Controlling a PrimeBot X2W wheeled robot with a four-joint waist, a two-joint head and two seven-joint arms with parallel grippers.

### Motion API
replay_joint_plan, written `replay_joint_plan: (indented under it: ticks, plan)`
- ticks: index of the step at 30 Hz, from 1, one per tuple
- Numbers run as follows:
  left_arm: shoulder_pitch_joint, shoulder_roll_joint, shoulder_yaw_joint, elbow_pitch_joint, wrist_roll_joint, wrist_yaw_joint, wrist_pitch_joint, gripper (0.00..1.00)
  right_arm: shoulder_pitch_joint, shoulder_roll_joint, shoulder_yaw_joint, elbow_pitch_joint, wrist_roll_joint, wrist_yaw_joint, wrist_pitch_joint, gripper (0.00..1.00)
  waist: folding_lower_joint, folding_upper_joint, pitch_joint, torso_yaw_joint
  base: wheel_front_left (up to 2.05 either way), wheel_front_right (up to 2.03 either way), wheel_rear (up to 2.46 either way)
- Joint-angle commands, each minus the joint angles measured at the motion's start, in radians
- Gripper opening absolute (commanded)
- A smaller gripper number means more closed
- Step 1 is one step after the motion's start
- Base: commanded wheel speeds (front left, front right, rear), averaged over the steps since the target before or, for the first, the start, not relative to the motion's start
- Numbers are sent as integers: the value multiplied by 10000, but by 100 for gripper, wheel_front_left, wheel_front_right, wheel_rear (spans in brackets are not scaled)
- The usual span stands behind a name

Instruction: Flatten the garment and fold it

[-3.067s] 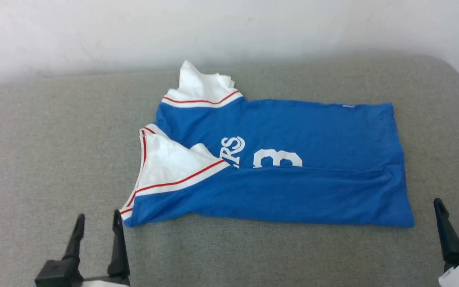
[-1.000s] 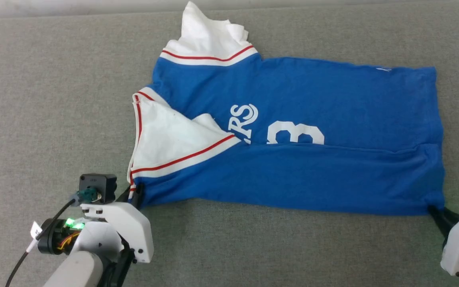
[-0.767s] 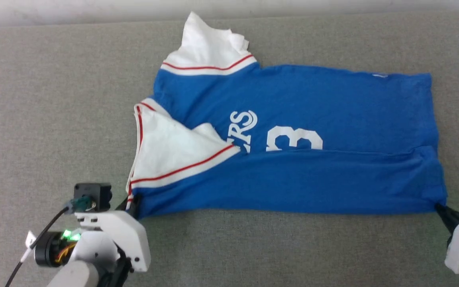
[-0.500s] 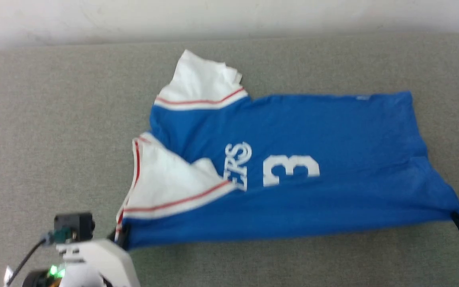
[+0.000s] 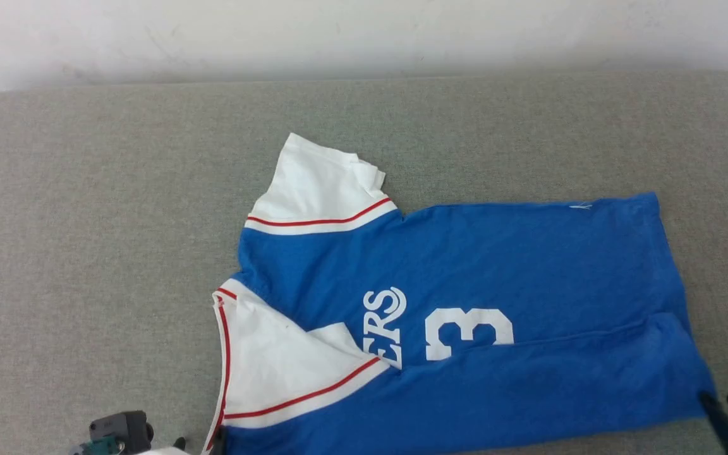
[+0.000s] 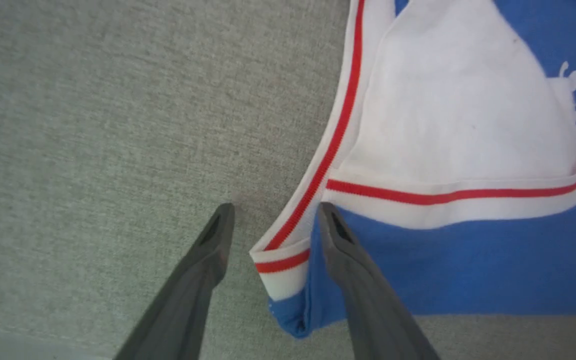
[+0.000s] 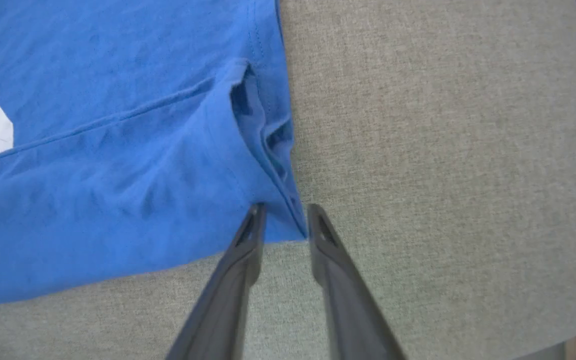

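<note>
While the garment is lying spread on the grey padded surface, its collar end is pointing to 9 o'clock and its hem to 3 o'clock, as seen from the robot's head. One white sleeve is sticking out toward 12 o'clock. The other sleeve is lying folded over the blue front, and the 6 o'clock edge is lapping over the foot of the white number. At the shoulder corner the left gripper is standing with its fingers well apart, the striped corner lying loose between them. At the hem corner the right gripper is holding its fingers narrowly parted, with the cloth's tip lying between them.
</note>
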Motion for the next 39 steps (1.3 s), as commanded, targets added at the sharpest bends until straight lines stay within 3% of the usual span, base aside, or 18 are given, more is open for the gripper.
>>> replay_joint_plan:
  ticks: [1, 4, 9, 15, 21, 27, 30, 39]
  plan:
    - [-365, -158, 62, 412, -108, -201, -260, 100, -236, 23, 106, 191, -96, -23, -169, 100, 0, 0, -58, 23, 0, 0, 0]
    - [-652, -282, 189, 567, -202, -427, -578, 100, -416, -73, 244, 189, -56, -23, -288, 100, 0, 0, -109, 21, 0, 0, 0]
    - [-1172, -23, 625, -62, 126, -526, -1232, 100, -719, -311, 37, -320, -87, -23, -581, 100, 0, 0, 54, 19, 0, 0, 0]
    - [-3369, 852, 859, -1360, 1540, -504, -1544, 100, -1509, -620, -95, -1353, -379, -23, -1180, 100, 0, 0, 849, -37, 0, 0, 0]
    - [-7036, 1804, -138, -1054, 2886, -1510, 48, 100, -2536, -901, 618, -1784, -356, -23, -1488, 100, 0, 0, 2075, -353, 0, 0, 0]
    - [-10239, 1687, -1385, 688, 3058, -3125, 2072, 100, -3357, -1052, 1272, -1660, -296, -23, -1794, 100, 0, 0, 2930, -796, 0, 0, 0]
    - [-11082, 1500, -1747, 1628, 2870, -3638, 2874, 100, -3555, -1029, 1502, -1514, -224, -23, -1937, 100, 0, 0, 3225, -1047, 0, 0, 0]
    - [-11873, 1428, -1962, 3419, 2600, -3973, 3861, 100, -3809, -1015, 1769, -1115, -79, -23, -2263, 100, 0, 0, 3990, -1733, 0, 0, 0]
